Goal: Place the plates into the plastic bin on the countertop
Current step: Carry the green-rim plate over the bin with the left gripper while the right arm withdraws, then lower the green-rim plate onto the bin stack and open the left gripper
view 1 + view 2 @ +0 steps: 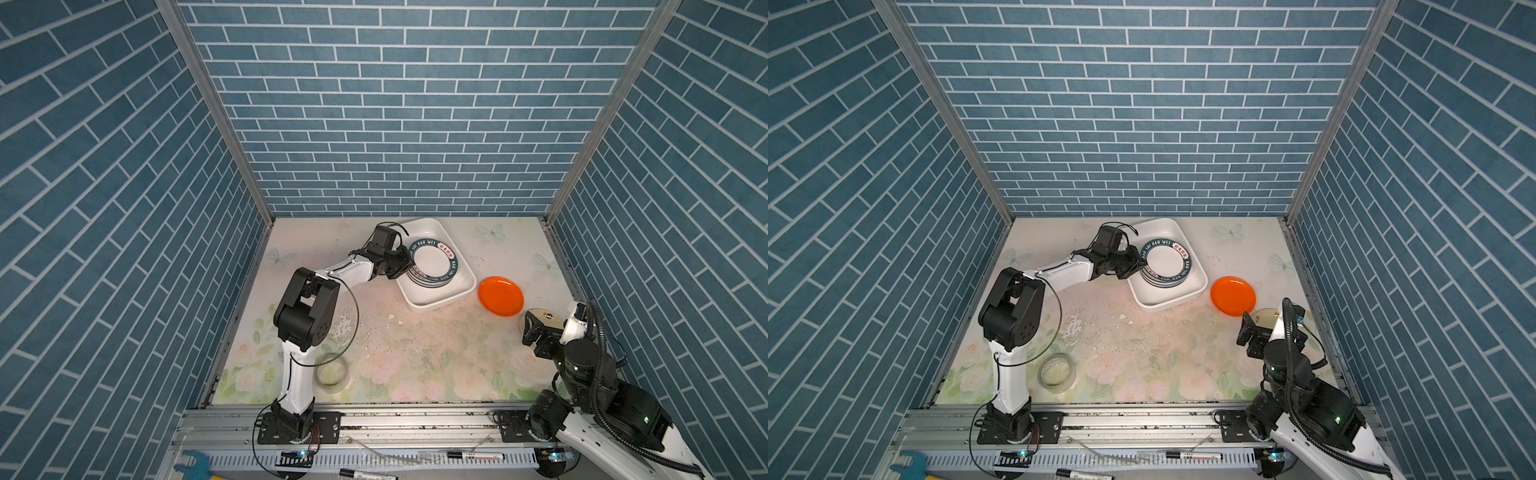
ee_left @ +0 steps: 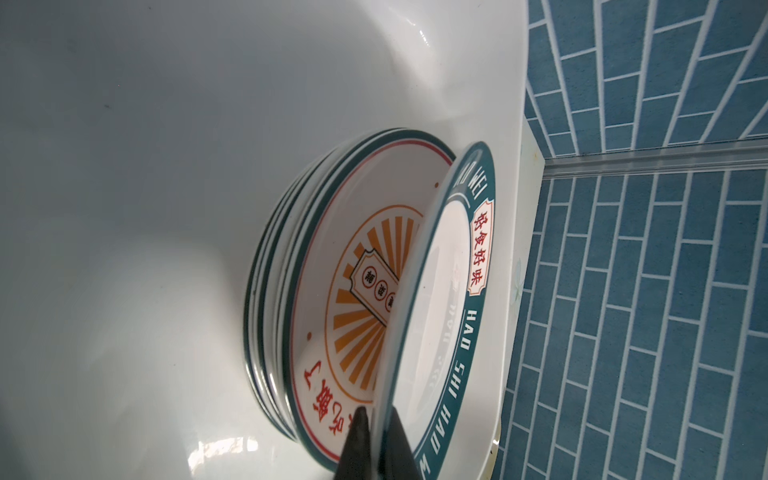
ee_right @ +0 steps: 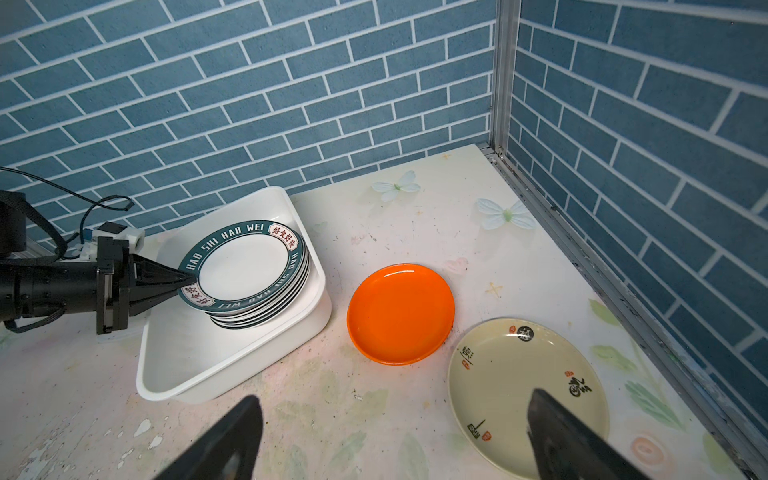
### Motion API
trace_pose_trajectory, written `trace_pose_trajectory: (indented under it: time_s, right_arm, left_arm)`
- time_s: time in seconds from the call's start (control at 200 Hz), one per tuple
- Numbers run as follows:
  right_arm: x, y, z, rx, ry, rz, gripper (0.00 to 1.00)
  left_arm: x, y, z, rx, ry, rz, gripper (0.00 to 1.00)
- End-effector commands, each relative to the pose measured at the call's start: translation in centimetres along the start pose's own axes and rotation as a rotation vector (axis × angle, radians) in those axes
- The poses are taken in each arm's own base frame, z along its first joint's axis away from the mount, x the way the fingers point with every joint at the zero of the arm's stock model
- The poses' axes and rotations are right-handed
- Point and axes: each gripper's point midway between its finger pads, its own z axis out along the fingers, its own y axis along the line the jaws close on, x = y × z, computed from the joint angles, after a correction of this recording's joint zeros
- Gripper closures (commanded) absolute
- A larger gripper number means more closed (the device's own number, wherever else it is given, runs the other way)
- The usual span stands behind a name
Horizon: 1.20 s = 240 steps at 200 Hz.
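Right wrist: left end effector [image 3: 185, 279] pinches top plate [image 3: 243, 266] rim; right end effector [image 3: 392, 399] spread.

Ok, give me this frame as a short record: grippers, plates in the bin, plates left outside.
left gripper: shut on rim of green-rimmed plate, tilted over stack in plastic bin
right gripper: open, empty, near pale yellow plate
outside bin: orange plate, pale yellow plate
other: tape roll on countertop

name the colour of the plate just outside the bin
Plain orange plate, clearest in the right wrist view.
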Motion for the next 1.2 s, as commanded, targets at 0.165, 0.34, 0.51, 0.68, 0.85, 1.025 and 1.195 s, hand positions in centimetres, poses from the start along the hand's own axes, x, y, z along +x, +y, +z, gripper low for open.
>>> trace_pose_trajectory:
  time_s: [0.165,0.34,0.51,0.68,0.85,1.025,1.195]
  right_arm:
    - [-0.6,-0.7,-0.5,0.019,-0.013,0.029,0.02]
    - [-0.6,-0.7,-0.4,0.023,-0.016,0.027,0.02]
    - [-0.4,-0.6,-0.4,0.019,-0.011,0.027,0.01]
    - [-0.4,-0.5,-0.4,0.016,-0.009,0.031,0.01]
    - [-0.2,-0.4,-0.2,0.015,-0.005,0.032,0.02]
    - [-0.1,-0.2,-0.1,0.012,0.000,0.033,0.02]
    - [-0.2,-0.1,0.0,0.008,-0.004,0.038,0.02]
  left_arm:
    - [-0.6,-0.7,0.8,0.013,-0.013,0.016,0.90]
    - [-0.5,-0.4,1.0,-0.003,-0.002,0.016,0.77]
    - [-0.5,-0.1,1.0,-0.035,0.005,0.031,0.68]
    - [-0.1,-0.2,1.2,-0.045,0.036,0.033,0.46]
    - [0.0,-0.6,0.6,-0.082,0.056,0.080,0.36]
    - [-0.4,-0.8,-0.7,-0.169,0.070,0.165,0.29]
    - [-0.6,-1.5,-2.4,-0.204,0.066,0.234,0.21]
